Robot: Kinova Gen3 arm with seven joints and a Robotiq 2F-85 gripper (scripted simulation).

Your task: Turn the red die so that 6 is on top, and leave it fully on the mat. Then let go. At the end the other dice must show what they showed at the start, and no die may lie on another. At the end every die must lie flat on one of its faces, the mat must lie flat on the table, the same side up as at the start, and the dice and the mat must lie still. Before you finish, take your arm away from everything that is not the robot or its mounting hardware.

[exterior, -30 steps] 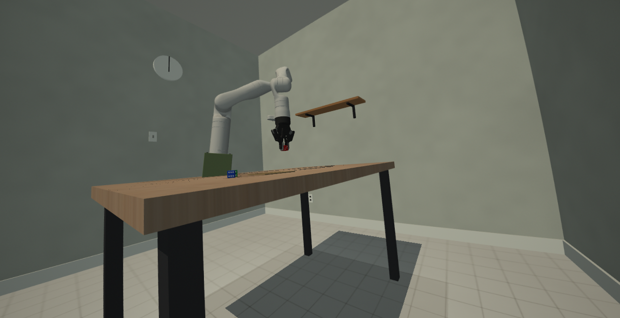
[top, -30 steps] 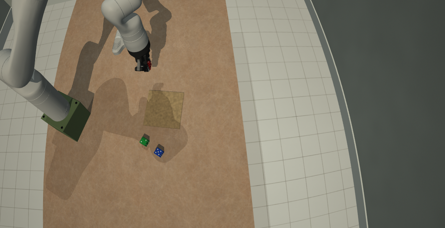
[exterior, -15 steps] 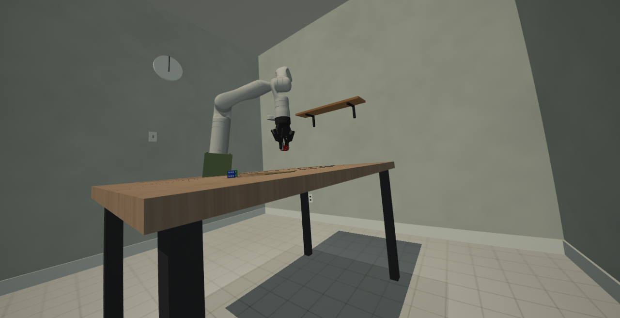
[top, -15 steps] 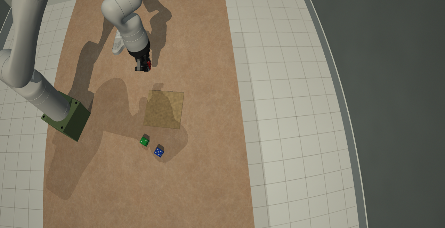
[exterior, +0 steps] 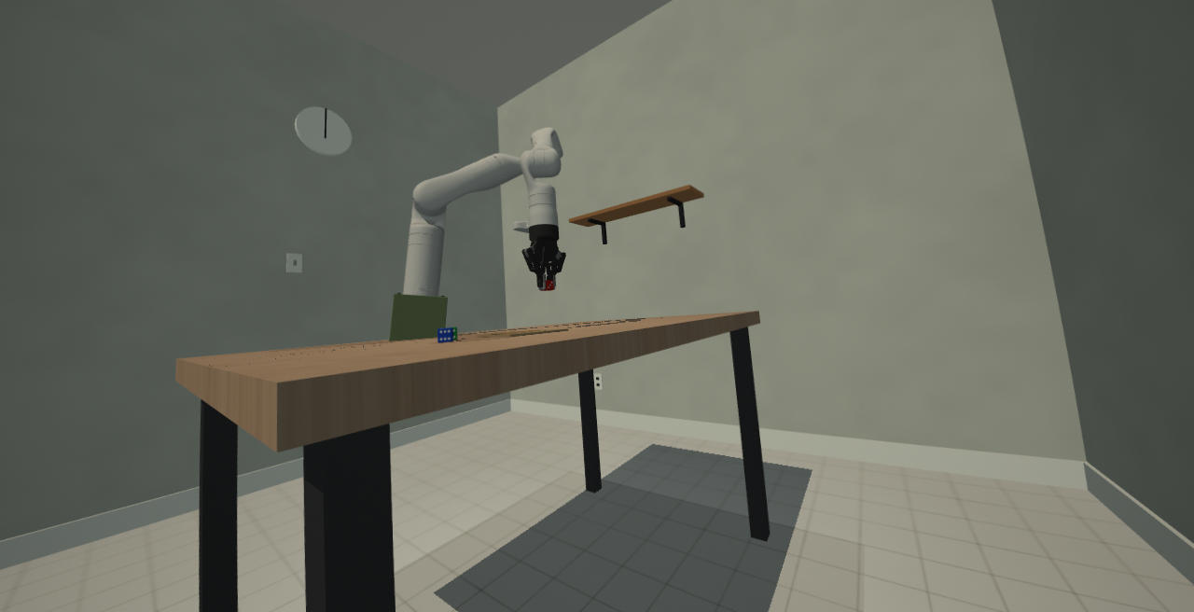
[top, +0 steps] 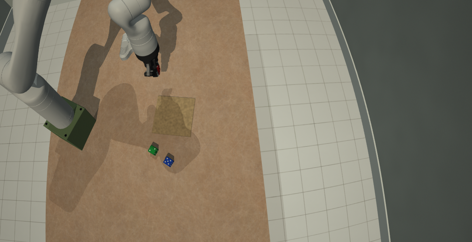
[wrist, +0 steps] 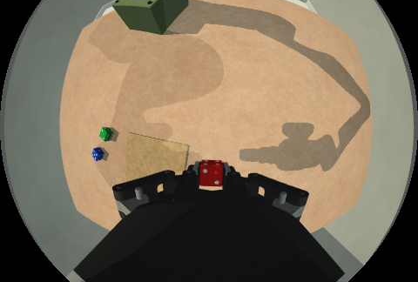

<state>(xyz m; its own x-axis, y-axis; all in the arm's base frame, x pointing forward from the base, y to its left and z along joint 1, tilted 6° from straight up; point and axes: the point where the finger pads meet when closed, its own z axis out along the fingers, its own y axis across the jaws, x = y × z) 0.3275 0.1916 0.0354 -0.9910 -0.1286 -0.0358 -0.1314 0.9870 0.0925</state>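
Note:
My gripper (top: 154, 74) (exterior: 545, 285) (wrist: 211, 169) is shut on the red die (top: 158, 70) (exterior: 549, 284) (wrist: 211, 175) and holds it well above the table, pointing down. Two white pips show clearly on the die's face toward the wrist camera; its other faces are hard to read. The tan mat (top: 173, 121) (wrist: 150, 157) lies flat, to the left of the die in the wrist view. A green die (top: 153, 149) (wrist: 105, 134) and a blue die (top: 168, 161) (exterior: 446, 335) (wrist: 97, 154) sit apart beyond the mat; the blue one shows 5 on top, the green one seemingly 2.
The brown table (top: 217, 174) (exterior: 350, 382) (wrist: 252, 82) carries the mat and the two other dice. The arm's green base block (top: 84, 128) (exterior: 419, 315) (wrist: 152, 16) stands at one table edge. A wall shelf (exterior: 638, 204) is behind the arm in the exterior view.

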